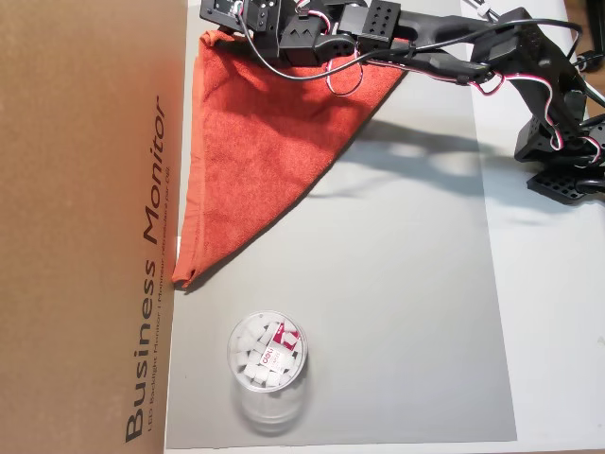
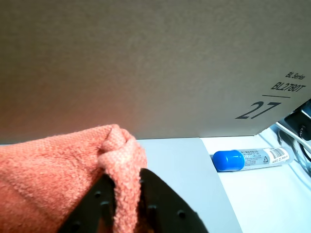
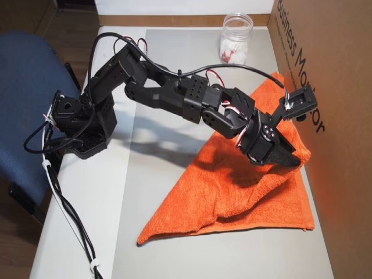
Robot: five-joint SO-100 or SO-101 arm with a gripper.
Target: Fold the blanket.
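Observation:
The orange-red blanket (image 1: 250,142) lies on the grey mat (image 1: 397,312) as a triangle, one long edge against the cardboard box. My gripper (image 1: 219,21) is at its far top corner in that overhead view. In the wrist view the two black fingers (image 2: 160,206) are shut on a bunched corner of the blanket (image 2: 48,170), raised just in front of the box wall. In the other overhead view my gripper (image 3: 295,159) holds that corner over the blanket (image 3: 244,203), whose upper layer drapes down from the grip.
A tall cardboard box (image 1: 85,227) (image 3: 337,87) walls off one side of the mat. A clear jar of white pieces (image 1: 267,364) (image 3: 235,40) stands on the mat near the box. A blue-capped tube (image 2: 250,158) lies beside the mat. The arm's base (image 3: 81,122) sits by a blue chair (image 3: 29,87).

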